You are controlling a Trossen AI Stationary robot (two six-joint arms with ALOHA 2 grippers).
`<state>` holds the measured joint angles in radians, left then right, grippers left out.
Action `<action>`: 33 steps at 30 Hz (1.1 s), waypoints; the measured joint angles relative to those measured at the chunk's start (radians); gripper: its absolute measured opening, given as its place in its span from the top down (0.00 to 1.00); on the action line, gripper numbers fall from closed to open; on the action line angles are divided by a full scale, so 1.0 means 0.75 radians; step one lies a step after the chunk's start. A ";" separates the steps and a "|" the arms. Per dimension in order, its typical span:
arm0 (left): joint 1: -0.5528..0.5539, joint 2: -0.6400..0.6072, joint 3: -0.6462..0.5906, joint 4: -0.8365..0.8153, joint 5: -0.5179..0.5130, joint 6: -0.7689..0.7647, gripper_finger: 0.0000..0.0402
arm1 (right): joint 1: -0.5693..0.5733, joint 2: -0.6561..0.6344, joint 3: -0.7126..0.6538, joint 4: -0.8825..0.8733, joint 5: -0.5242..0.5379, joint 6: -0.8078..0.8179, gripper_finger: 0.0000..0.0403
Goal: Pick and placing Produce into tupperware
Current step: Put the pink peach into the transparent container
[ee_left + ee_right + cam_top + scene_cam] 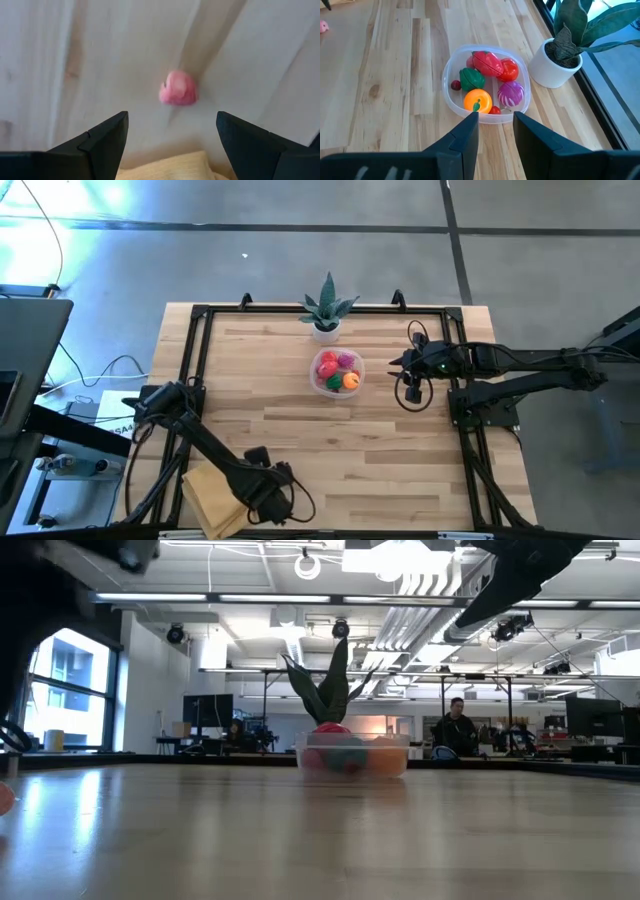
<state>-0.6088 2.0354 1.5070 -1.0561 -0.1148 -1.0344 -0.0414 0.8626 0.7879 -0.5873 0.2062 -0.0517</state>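
Observation:
The tupperware [337, 373] is a clear, rounded container resting on its base near the table's far middle. It holds several toy produce pieces [486, 80]: red, green, orange and striped purple. One pink produce piece [178, 88] lies alone on the wood near the near-left corner, beside the yellow cloth [170, 167]. My left gripper [172, 120] hovers open above that pink piece, a finger to each side of it, touching nothing. My right gripper [496, 122] is open and empty, raised just right of the tupperware, pointing toward it.
A green potted plant in a white pot [327, 310] stands just beyond the tupperware. The folded yellow cloth [213, 500] lies at the table's near-left corner under the left arm. A black frame [195, 340] runs along the table's edges. Bare wood spans the middle.

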 joint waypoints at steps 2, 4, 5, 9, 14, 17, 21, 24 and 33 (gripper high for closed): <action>0.001 -0.014 0.005 0.007 -0.020 0.025 0.27 | 0.000 0.000 0.000 -0.002 0.000 0.000 0.72; 0.001 -0.006 0.003 0.003 -0.013 0.052 0.27 | 0.000 0.000 0.000 0.000 0.000 0.000 0.72; 0.001 -0.003 -0.001 0.003 -0.001 0.070 0.27 | 0.000 0.000 0.000 0.001 0.000 -0.001 0.72; 0.014 0.019 -0.026 0.092 0.051 0.108 0.27 | 0.000 0.000 0.000 -0.001 0.000 0.000 0.72; 0.048 0.017 -0.078 0.094 0.042 0.092 0.27 | 0.000 0.000 0.000 -0.001 0.000 0.000 0.72; 0.063 0.016 -0.105 0.148 0.041 0.100 0.27 | 0.000 0.000 0.000 0.000 0.000 0.000 0.72; 0.082 0.016 -0.147 0.252 0.067 0.125 0.27 | 0.000 0.000 0.000 -0.001 0.000 0.000 0.72; 0.082 0.016 -0.148 0.268 0.077 0.142 0.27 | 0.000 0.000 0.000 0.000 0.000 -0.001 0.72; 0.093 0.016 -0.149 0.266 0.073 0.126 0.27 | 0.000 0.000 0.000 0.000 0.000 0.000 0.72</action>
<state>-0.5391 2.0476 1.3956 -0.8569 -0.0601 -0.9402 -0.0414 0.8627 0.7880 -0.5876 0.2062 -0.0517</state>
